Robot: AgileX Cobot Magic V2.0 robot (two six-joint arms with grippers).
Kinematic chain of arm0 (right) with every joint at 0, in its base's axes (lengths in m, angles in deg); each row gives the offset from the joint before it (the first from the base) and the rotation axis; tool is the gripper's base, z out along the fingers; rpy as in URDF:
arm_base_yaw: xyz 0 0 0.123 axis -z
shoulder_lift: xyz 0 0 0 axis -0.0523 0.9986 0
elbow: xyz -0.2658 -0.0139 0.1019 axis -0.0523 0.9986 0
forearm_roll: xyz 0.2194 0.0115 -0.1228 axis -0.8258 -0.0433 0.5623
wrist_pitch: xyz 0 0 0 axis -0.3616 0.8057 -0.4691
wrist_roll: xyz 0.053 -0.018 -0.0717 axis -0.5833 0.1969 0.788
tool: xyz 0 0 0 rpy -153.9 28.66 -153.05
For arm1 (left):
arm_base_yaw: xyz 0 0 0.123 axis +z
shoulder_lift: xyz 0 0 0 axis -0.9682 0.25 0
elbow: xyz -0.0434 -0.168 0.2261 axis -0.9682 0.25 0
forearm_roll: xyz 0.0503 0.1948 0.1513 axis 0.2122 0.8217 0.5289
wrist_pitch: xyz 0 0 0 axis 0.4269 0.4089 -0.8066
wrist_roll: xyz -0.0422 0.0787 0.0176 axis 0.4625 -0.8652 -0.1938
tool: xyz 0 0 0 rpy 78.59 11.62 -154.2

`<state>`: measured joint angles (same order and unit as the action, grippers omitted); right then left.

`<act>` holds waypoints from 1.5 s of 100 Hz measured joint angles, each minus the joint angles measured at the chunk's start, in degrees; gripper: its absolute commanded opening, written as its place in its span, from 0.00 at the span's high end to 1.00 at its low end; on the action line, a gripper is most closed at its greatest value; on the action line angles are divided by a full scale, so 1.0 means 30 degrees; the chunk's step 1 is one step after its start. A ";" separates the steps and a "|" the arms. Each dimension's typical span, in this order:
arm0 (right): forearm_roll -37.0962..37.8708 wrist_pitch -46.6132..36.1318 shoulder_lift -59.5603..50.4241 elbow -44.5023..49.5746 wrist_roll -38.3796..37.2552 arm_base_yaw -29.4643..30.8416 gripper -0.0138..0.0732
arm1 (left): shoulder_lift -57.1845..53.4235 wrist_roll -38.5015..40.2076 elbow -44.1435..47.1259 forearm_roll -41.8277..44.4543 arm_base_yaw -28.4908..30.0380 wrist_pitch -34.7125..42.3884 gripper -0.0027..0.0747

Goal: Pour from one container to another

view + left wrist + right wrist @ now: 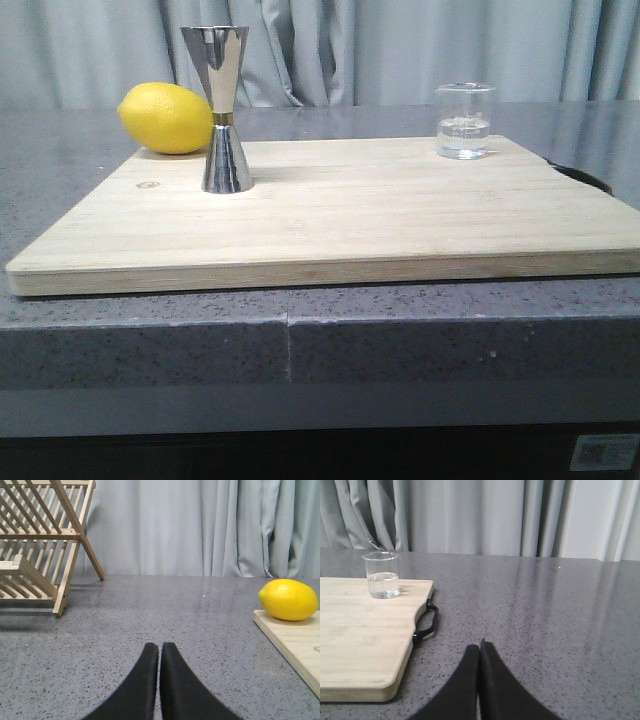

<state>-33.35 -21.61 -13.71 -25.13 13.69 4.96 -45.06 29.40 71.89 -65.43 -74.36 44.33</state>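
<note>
Initially, nothing is held. On the wooden cutting board (330,215), which lies on the grey bench (80,135), the steel jigger (222,108) stands upright at the far left, just in front of a lemon (166,118). The glass beaker (465,120) stands upright at the far right corner of the board, well apart from the jigger, and holds a shallow layer of clear liquid. Neither arm appears in the front view.

In the left wrist view the left gripper (160,652) hangs over bare bench to the left of the board, its fingers pressed together, with a wooden dish rack (35,545) beyond it. In the right wrist view the right gripper (480,652) hangs over bare bench to the right of the board, beside the board's black handle (426,622), its fingers likewise pressed together.

The step in hand appears to be the reach for the beaker, which lies nearer the right arm. A sound approach would spread the fingers first, come in level at mid-height, and close on the glass wall with the pouring lip turned toward the jigger. Because the jigger's mouth is narrow and its base small, the beaker should be carried upright and tipped slowly above the mouth without touching it.
</note>
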 measured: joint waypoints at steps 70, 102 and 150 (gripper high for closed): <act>0.0000 -0.0355 0.0000 0.0000 0.0000 0.0000 0.92 | 0.0000 0.0000 0.0000 0.0000 0.0000 0.0000 0.99; 0.0000 -0.1562 0.0000 0.0000 0.0000 0.0000 0.92 | 0.0000 0.0000 0.0000 -0.0565 0.0000 0.0000 0.99; -0.1694 -0.2220 0.0000 -0.0607 -0.0960 0.0000 0.92 | 0.0000 0.1514 -0.0080 -0.4242 0.0000 0.2117 0.99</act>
<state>-38.43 -28.28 -13.71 -26.95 10.81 4.96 -45.06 33.95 71.65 -78.16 -74.36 50.68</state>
